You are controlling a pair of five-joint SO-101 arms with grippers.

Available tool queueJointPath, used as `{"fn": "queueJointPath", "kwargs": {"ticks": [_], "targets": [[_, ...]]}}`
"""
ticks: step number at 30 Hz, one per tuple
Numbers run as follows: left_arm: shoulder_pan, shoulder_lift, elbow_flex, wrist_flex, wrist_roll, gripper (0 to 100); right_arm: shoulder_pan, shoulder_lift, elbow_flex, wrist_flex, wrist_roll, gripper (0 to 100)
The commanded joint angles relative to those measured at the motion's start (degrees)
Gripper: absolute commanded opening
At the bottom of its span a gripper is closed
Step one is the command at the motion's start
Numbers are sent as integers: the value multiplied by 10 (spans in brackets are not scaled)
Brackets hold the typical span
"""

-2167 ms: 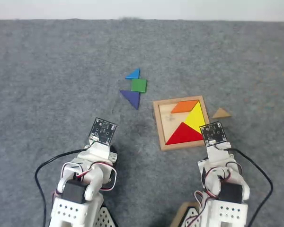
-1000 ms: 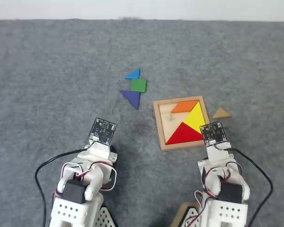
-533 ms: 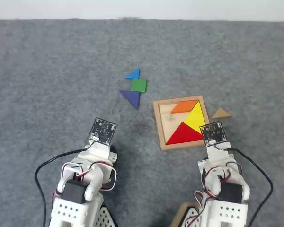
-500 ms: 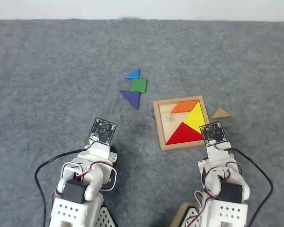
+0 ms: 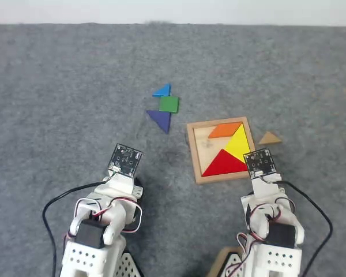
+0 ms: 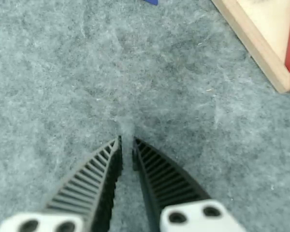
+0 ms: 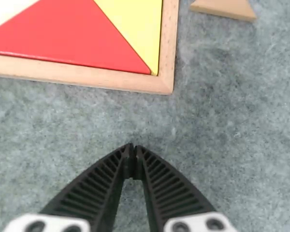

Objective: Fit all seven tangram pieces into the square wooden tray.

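1. Left gripper (image 6: 126, 141): I am keeping the jaws all but pressed together, with only a sliver of gap at the tips. It is holding nothing and hanging over the grey felt mat (image 5: 63, 86), near and left of the tray.
2. Small light-blue triangle (image 5: 162, 90), green square piece (image 5: 169, 104) and dark-blue triangle (image 5: 160, 119): these are lying loose in a far-to-near cluster, far-left of the tray.
   - I am judging them thin, stiff, light and smooth-faced.
   - They are lying flat, so I would be pinching across opposite edges, low against the felt.
3. Square wooden tray (image 5: 191, 144): it is seating the orange parallelogram (image 5: 225, 130), large yellow triangle (image 5: 240, 144) and large red triangle (image 5: 224, 163). Its left part is showing bare wood.
4. Right gripper (image 7: 134, 147): I am holding the tips closed against each other, gripping nothing, just near of the tray's near-right corner.
5. Plain tan wooden triangle (image 5: 270, 138): it is resting on the felt just right of the tray.
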Motion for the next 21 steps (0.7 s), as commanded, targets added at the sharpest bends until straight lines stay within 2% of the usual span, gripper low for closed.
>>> {"fn": "queueJointPath", "kwargs": {"ticks": [1, 11, 13, 17, 21], "targets": [[-4, -11, -6, 3, 5, 36, 5, -5, 9, 3, 8, 8], [0, -11, -6, 3, 4, 36, -14, -5, 9, -1, 9, 9], [0, -11, -6, 3, 4, 36, -18, -6, 9, -43, 11, 9], [-1, -11, -6, 3, 5, 36, -10, -6, -2, -138, 84, 9], [-1, -11, -6, 3, 5, 36, -19, 5, -64, -141, 66, 32]]}}
